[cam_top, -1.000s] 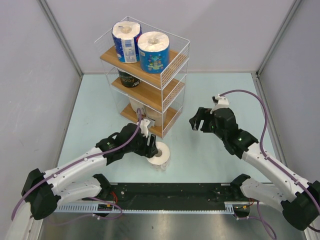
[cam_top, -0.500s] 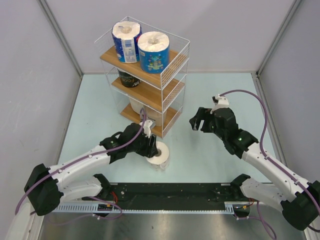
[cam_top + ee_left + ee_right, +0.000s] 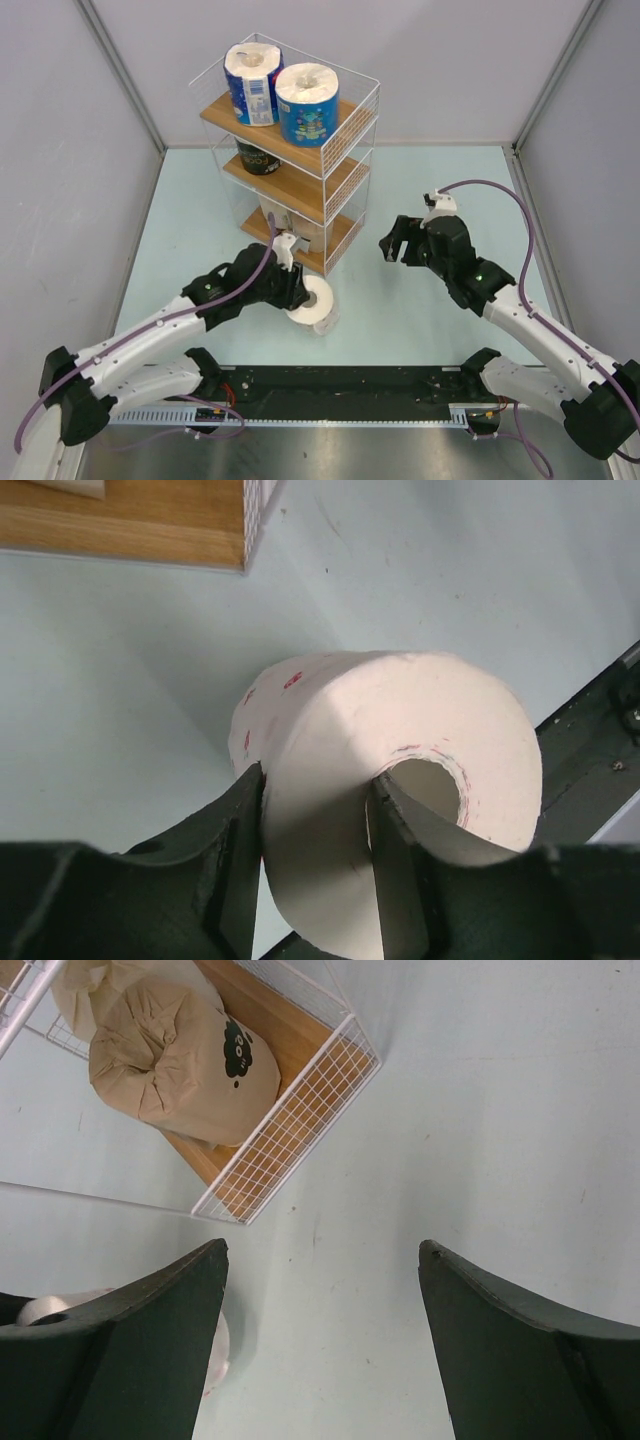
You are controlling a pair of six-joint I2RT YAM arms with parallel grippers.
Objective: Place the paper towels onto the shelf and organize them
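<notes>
The left gripper (image 3: 297, 290) is clamped on the dotted roll (image 3: 314, 303). In the left wrist view one finger (image 3: 400, 855) goes into the hollow core and the other presses the outer wall. The roll is white with small red marks and carries no writing. It is tilted, just in front of the shelf's (image 3: 345, 130) bottom tier; whether it touches the table (image 3: 430, 180) cannot be told.

Two blue rolls (image 3: 252, 85) (image 3: 307, 108) stand upright side by side on the top board. Their wrappers are printed, but the print is too small to read. A dark roll (image 3: 258, 158) sits on the middle board, its pale lettering illegible.

On the bottom board lies a tan roll (image 3: 180, 1065) with a black cloud-shaped logo. It holds pale letters, perhaps "oo", not readable in full. A cream roll (image 3: 95, 990) lies just behind it.

The right gripper (image 3: 396, 244) hangs over bare table to the right of the shelf, fingers wide apart and holding nothing.
</notes>
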